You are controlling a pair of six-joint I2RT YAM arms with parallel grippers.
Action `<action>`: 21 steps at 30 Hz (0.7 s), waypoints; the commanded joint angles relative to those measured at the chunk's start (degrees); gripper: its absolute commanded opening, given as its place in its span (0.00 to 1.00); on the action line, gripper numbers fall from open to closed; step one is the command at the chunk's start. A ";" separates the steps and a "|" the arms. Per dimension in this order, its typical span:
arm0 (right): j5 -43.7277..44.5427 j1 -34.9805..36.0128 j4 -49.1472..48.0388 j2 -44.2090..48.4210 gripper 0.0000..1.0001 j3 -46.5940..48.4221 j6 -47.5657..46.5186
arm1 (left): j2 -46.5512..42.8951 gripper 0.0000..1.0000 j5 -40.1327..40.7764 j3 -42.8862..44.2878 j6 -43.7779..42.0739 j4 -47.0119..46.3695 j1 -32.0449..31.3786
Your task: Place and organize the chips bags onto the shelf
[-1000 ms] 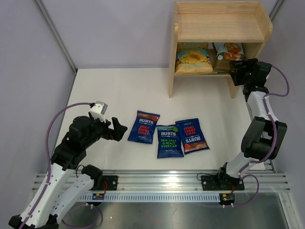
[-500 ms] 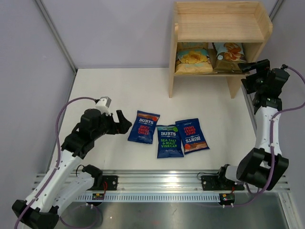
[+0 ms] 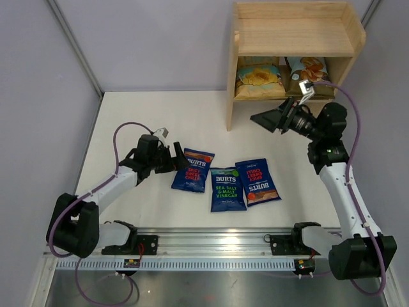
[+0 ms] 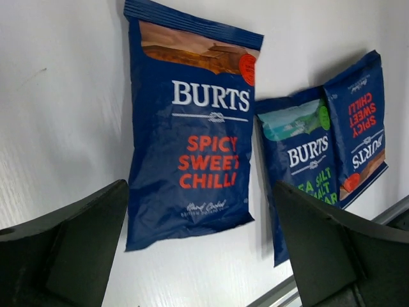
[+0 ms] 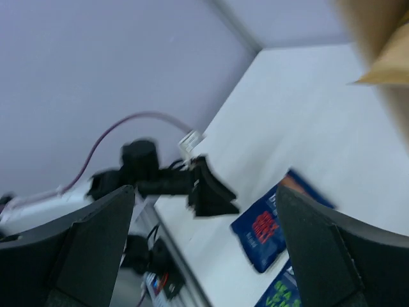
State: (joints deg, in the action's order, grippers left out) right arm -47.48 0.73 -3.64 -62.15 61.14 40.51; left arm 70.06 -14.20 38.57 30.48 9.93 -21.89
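The white table (image 3: pixel 160 115) carries the wooden shelf (image 3: pixel 291 29) at its far right corner, upright, with its open front facing the arms. The upper tier holds nothing. The lower tier holds two tan and light-blue chips bags: the left one (image 3: pixel 259 78) stands against the left side panel and the right one (image 3: pixel 307 69) is just beside it, leaning back; whether the two touch cannot be told. The right arm reaches up in front of the lower tier, and the right gripper (image 3: pixel 263 123) hangs in the air above the table, pointing left. Its jaws are spread wide, with nothing between them. The left arm lies low across the near left part of the table. The left gripper (image 3: pixel 176 157) is just beside the left edge of the nearest blue bag, jaws likewise parted wide and empty; contact with the bag cannot be determined. In the left wrist view that bag lies flat ahead of the two dark fingers (image 4: pixel 70 249). Three dark blue BURTS bags lie flat in a row on the table, near its front middle, well apart from the shelf. The "Spicy Sweet Chilli" bag (image 3: pixel 193 171) is leftmost. The "Sea Salt & Malt Vinegar" bag (image 3: pixel 227 189) sits in the middle, slightly nearer the arms. The second chilli bag (image 3: pixel 257 181) is rightmost, its label reading upside down, its edge meeting the middle bag.
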 commanded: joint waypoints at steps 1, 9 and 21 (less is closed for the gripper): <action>-13.41 4.36 -16.71 0.54 0.99 -3.74 3.67 | 5.85 0.99 -6.44 3.09 -0.42 -7.30 3.42; -18.42 5.95 -45.64 -2.36 0.99 -12.01 27.76 | 17.29 0.97 -11.99 9.93 -1.47 -5.19 6.68; -15.62 8.58 -25.83 3.35 1.00 -9.64 12.32 | 26.88 0.77 -5.93 15.49 -4.03 1.23 4.05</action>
State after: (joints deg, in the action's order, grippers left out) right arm -63.90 8.14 -35.66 -61.47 48.99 59.99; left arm 95.98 -21.67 51.83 27.68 10.33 -16.62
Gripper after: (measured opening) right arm 0.993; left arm 0.781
